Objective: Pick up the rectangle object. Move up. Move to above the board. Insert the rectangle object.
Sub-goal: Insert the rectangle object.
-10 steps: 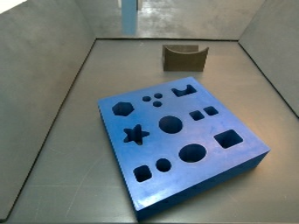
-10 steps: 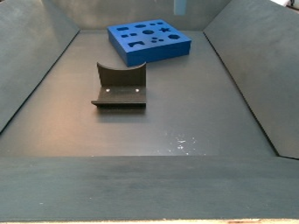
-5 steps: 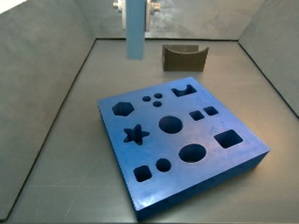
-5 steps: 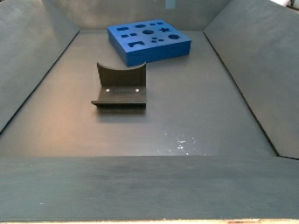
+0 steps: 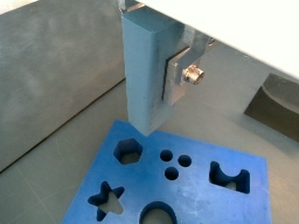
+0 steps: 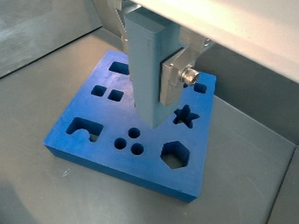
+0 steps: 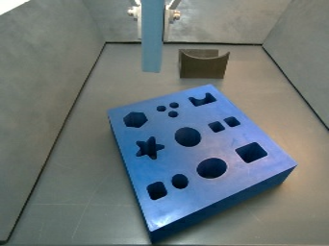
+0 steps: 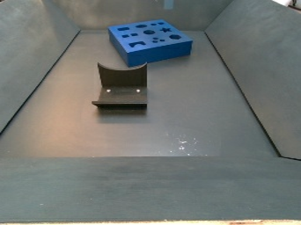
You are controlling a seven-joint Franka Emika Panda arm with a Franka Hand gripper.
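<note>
End effector (image 6: 149, 66) pinches bar (image 6: 149, 66) upright, frame top, high above board (image 6: 128, 131). Risk: wrong hole, edge jam from misalignment.

The workspace is a recessed bin with a dark grey floor (image 8: 153, 132). Sloped matte grey walls (image 7: 45, 115) rise on each side and meet the floor at straight seams. The floor is slightly glossy: small bright specks of reflected light (image 8: 182, 141) show near its front edge. Lighting is even and diffuse.
</note>
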